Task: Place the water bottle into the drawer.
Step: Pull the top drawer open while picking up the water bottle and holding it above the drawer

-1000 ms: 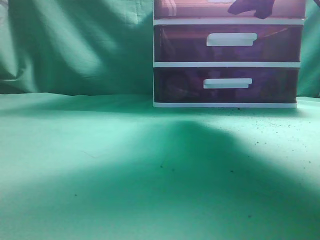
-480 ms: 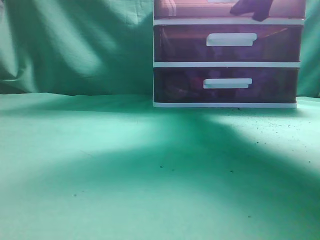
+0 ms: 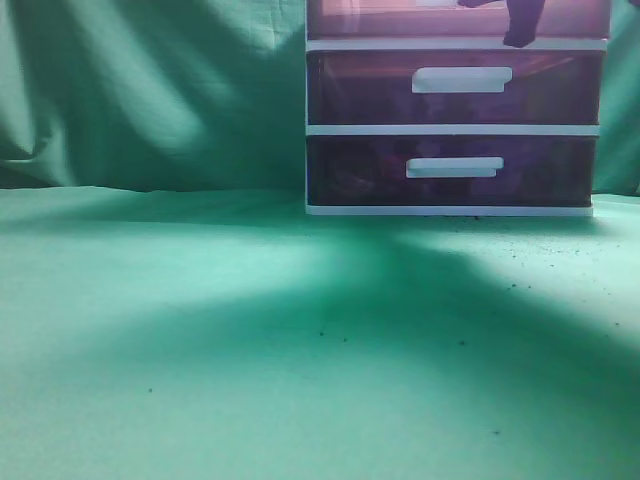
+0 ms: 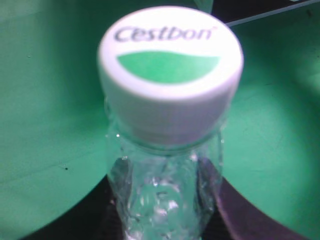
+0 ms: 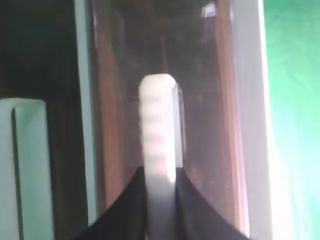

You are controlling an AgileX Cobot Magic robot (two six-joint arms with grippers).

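Note:
In the left wrist view my left gripper is shut on the neck of a clear water bottle with a white and green "Cestbon" cap, held above the green cloth. Neither shows in the exterior view. The drawer, dark purple and see-through, is cut off by the top edge of the exterior view. My right gripper is a dark shape at its front. In the right wrist view my right gripper is shut on the drawer's white bar handle.
The white-framed unit stands at the back right on the green cloth. Two like purple drawers, middle and bottom, are shut below. A green curtain hangs behind. Broad arm shadows lie across the cloth.
The dark shape of my right gripper at the top drawer has narrowed and shifted to the right. The shadow on the cloth has shifted. The unit has not moved.

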